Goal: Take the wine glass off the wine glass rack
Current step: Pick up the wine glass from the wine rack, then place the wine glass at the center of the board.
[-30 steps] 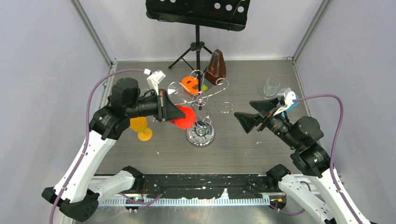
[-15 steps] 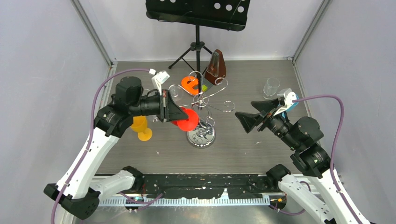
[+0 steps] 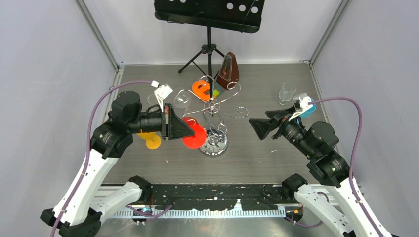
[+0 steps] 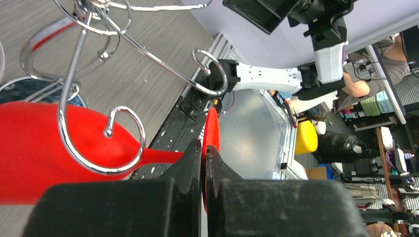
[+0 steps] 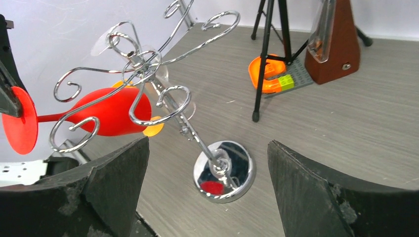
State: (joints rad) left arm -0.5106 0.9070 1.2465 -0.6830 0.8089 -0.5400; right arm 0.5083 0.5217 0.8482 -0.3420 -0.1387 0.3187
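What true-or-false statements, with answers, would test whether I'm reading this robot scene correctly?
1. The left gripper is clamped on the flat foot of the red wine glass. True.
2. The right gripper holds a clear glass. False: its jaws are wide open and empty, and the clear glass stands on its own farther back.
3. The wine glass rack lies toppled on its side. False: it stands on its round mirror-like base.
4. The red wine glass is held sideways, its bowl in among the rack's curled wire arms. True.
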